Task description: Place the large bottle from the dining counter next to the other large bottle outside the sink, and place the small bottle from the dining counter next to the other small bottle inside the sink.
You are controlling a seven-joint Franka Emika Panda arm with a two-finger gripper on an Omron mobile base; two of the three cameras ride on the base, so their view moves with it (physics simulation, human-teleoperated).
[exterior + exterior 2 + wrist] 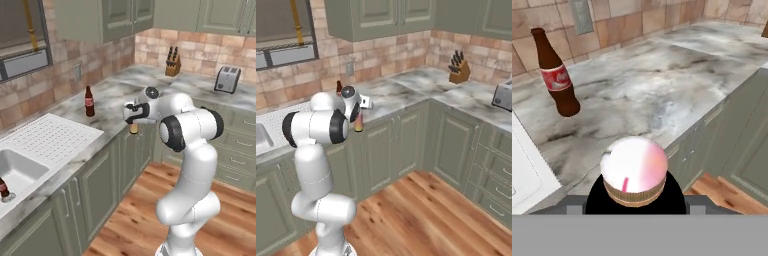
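A grey marbled counter [112, 95] with a tiled wall behind is seen; the sink [12, 167] is set into it. Beside the sink's drainboard stands the other large bottle [557, 74], its red label unreadable. The large bottle [634, 170] is gripped by the gripper [132, 119] at the counter's edge.

Stone, glass, wood and steel under my cameras.
I see a glossy dark brown glass bottle with a red label [556, 75] on a polished grey marbled stone counter [662, 85], a ribbed matt white drainboard [50, 137], a brushed metal toaster [227, 79], a wooden knife block [173, 65], and varnished plank flooring [426, 215].
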